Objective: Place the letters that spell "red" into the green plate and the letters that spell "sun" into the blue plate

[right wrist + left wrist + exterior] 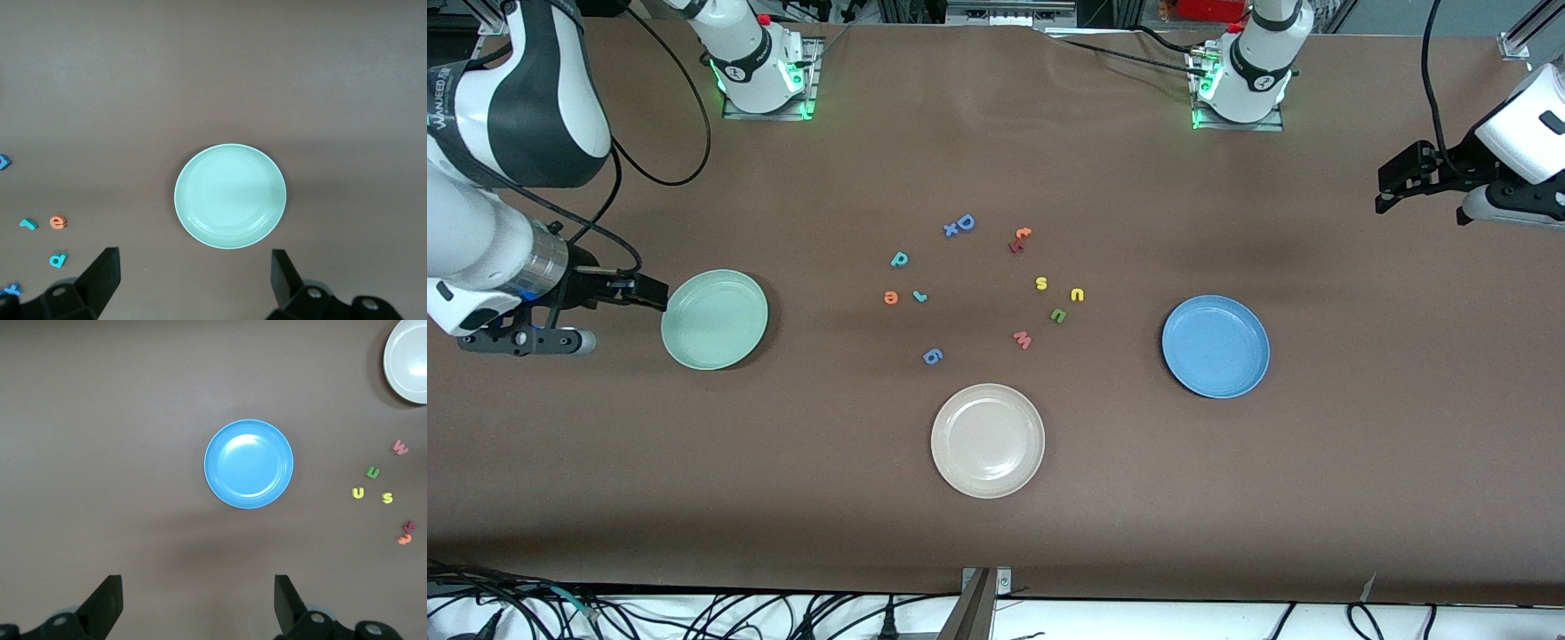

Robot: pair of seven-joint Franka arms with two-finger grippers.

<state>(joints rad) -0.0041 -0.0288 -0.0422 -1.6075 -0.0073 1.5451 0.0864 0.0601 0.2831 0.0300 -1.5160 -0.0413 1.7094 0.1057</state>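
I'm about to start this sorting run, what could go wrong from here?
The yellow s, yellow u and green n lie close together, so an open gripper might nudge a neighbour. The pink w and blue g lie near the wanted letters and could be picked by mistake.

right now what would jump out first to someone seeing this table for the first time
Three round plates stand out: the green plate toward the right arm's end, the blue plate toward the left arm's end, and a beige plate between them, nearest the front camera. Among them lies a scatter of tiny foam letters, none on a plate. The right hand hangs open beside the green plate; the left hand waits open past the blue plate.
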